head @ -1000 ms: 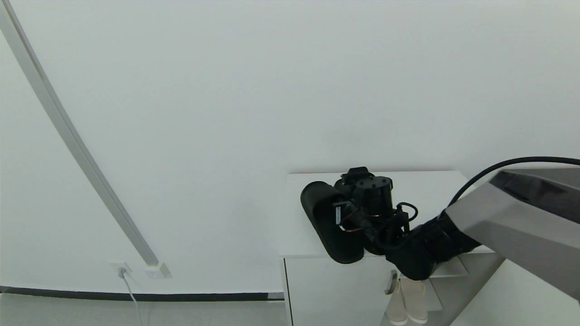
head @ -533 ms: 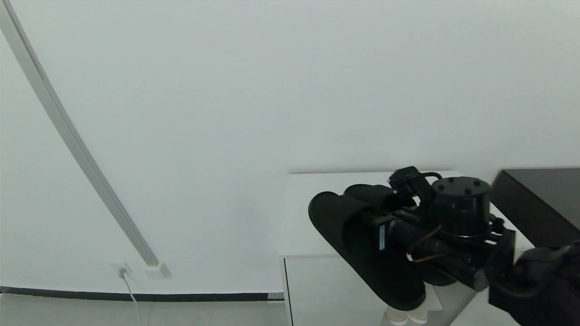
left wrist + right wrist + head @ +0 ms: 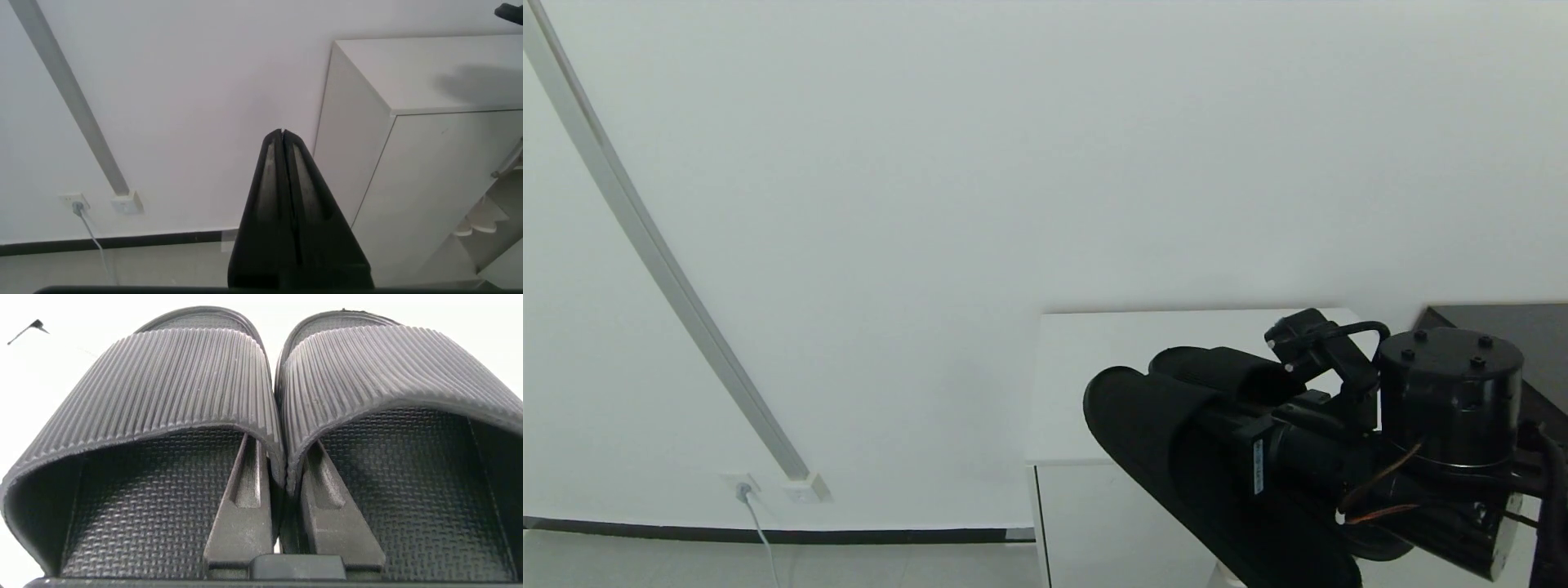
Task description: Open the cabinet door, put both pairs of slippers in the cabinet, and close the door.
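Note:
A pair of black slippers (image 3: pixel 1176 433) hangs in the air in front of the white cabinet (image 3: pixel 1078 384), held side by side. My right gripper (image 3: pixel 1262 457) is shut on them. In the right wrist view one finger sits inside each black slipper (image 3: pixel 188 392), and the fingers (image 3: pixel 245 498) pinch the two inner walls together at my right gripper (image 3: pixel 282 457). My left gripper (image 3: pixel 283 140) is shut with nothing in it, off to the cabinet's left side. A pair of beige slippers (image 3: pixel 480 222) rests on a shelf inside the cabinet (image 3: pixel 425 180), past a door handle (image 3: pixel 511 159).
A dark surface (image 3: pixel 1503 322) lies to the right of the cabinet top. On the wall at left a grey conduit (image 3: pixel 645 237) runs down to a socket with a cable (image 3: pixel 742 490). Grey floor (image 3: pixel 768 563) stretches left of the cabinet.
My right arm has carried the black slippers to the right and closer to the head camera. They now hide the beige slippers that were visible below the cabinet top.

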Robot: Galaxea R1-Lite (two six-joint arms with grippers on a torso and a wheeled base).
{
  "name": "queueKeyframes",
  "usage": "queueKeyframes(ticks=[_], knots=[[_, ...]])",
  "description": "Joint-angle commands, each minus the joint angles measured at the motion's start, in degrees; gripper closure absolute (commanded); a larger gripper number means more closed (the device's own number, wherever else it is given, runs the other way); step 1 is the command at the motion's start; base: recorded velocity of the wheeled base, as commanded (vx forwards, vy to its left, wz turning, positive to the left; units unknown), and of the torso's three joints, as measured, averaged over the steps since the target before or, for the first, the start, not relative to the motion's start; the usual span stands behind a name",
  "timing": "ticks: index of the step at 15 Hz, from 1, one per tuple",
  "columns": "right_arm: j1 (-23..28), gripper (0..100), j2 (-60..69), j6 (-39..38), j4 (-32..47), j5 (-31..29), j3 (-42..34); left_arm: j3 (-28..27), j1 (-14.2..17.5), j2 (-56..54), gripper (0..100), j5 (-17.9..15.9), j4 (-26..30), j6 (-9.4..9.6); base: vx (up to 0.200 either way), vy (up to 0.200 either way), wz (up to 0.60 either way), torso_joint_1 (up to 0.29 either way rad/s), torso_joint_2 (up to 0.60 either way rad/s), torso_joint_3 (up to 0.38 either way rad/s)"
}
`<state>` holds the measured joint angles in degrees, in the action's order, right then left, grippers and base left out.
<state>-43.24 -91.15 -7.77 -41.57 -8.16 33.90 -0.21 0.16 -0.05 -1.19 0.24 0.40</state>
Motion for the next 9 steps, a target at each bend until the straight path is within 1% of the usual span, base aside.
queueKeyframes(ticks=[1, 8, 9], knots=[[-0.9, 100, -0.1, -0.1, 0.0, 0.0, -0.2, 0.0, 0.0, 0.0, 100, 0.0, 0.0, -0.05, -0.200, 0.000, 0.00, 0.012, 0.00, 0.002], [-1.6, 100, -1.0, 0.0, -0.2, -0.1, -0.7, 0.0, 0.0, 0.0, 100, 0.0, 0.0, 0.04, -0.200, 0.000, 0.00, -0.003, 0.00, 0.004], [-1.6, 100, -1.0, 0.0, -0.2, -0.1, -1.0, 0.0, 0.0, 0.0, 100, 0.0, 0.0, 0.04, 0.000, 0.000, 0.00, 0.000, 0.00, 0.000]])
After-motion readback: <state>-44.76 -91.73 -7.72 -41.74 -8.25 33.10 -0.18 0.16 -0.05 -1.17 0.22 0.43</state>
